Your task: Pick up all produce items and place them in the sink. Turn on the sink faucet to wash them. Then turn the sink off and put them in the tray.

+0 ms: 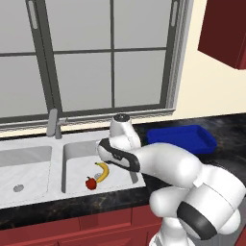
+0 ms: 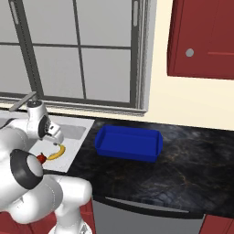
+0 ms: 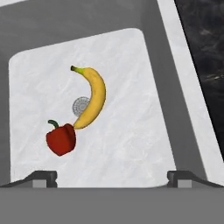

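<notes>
Both produce items are in the right basin of the sink (image 1: 72, 150): banana (image 3: 92, 97) lying across the drain, red fruit (image 3: 61, 139) touching its lower end. My fingers (image 3: 112, 177) are spread to full width, holding nothing, hanging above the basin and looking straight down on the pair. So the placing step looks done; whether the wash has run I can't tell, no water visible. If it hasn't, next is the sink faucet (image 1: 54, 123), at the back rim between the two basins, well to my left. If it has, I drop onto the banana across its narrow width, clear of the fruit, and carry it to the tray (image 1: 182, 138) on the worktop (image 2: 183, 160), just right of the sink.
</notes>
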Available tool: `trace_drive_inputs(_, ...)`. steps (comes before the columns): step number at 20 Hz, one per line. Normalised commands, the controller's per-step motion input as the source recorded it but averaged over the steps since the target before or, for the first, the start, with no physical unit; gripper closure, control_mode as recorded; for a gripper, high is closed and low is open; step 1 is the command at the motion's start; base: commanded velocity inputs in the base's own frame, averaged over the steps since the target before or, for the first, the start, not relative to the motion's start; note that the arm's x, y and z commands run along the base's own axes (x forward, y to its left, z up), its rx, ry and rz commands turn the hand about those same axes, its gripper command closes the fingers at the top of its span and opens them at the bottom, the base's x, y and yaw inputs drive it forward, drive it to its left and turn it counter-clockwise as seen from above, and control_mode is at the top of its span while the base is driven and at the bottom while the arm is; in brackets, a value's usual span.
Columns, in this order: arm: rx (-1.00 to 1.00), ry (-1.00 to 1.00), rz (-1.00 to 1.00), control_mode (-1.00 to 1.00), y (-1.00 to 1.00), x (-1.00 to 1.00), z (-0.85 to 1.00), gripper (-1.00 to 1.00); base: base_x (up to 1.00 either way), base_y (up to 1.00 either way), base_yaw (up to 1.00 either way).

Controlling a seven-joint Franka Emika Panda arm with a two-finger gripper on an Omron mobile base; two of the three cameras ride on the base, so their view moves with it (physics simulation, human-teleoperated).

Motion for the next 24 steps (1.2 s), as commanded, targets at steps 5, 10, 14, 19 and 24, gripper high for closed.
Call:
trace_drive_inputs(5,-0.03,0.00,0.00,-1.00,0.00,0.28,-0.47,-1.00,0.00,0.00,0.00)
trace_drive_inputs(10,-0.01,0.02,0.00,-1.00,0.02,0.27,-0.41,-1.00,0.00,0.00,0.00)
trace_drive_inputs(14,-0.01,0.04,0.00,-1.00,0.06,0.22,-0.36,-1.00,0.00,0.00,0.00)
trace_drive_inputs(19,-0.02,0.04,0.00,-1.00,0.12,0.22,-0.35,-1.00,0.00,0.00,0.00)
trace_drive_inputs(24,-0.02,0.04,0.00,-1.00,0.15,0.22,-0.31,-1.00,0.00,0.00,0.00)
